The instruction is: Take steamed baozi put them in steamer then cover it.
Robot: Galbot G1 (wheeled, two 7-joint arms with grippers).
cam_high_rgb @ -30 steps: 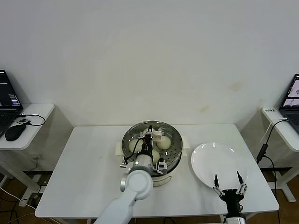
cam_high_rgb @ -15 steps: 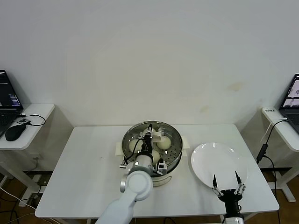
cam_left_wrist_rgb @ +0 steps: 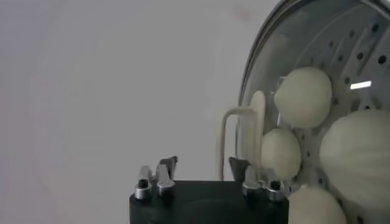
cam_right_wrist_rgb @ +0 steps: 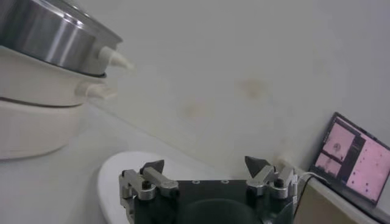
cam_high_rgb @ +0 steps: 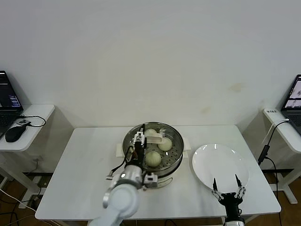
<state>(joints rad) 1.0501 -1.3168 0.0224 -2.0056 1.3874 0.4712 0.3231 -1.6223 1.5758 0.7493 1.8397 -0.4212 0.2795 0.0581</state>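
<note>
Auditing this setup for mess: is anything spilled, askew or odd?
Nothing stands out. The buns all sit inside the steamer, none on the table. The plate lies flat and bare. The left gripper is open by the steamer's rim; the right gripper is open at the plate's near edge.

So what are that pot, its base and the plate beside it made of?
The steamer looks like polished stainless steel: its wall mirrors the room and the tray inside is punched with holes. Its base seems matte cream plastic, with moulded side handles. The plate looks like glazed white ceramic, going by the bright glints, though glossy plastic could look the same.
</note>
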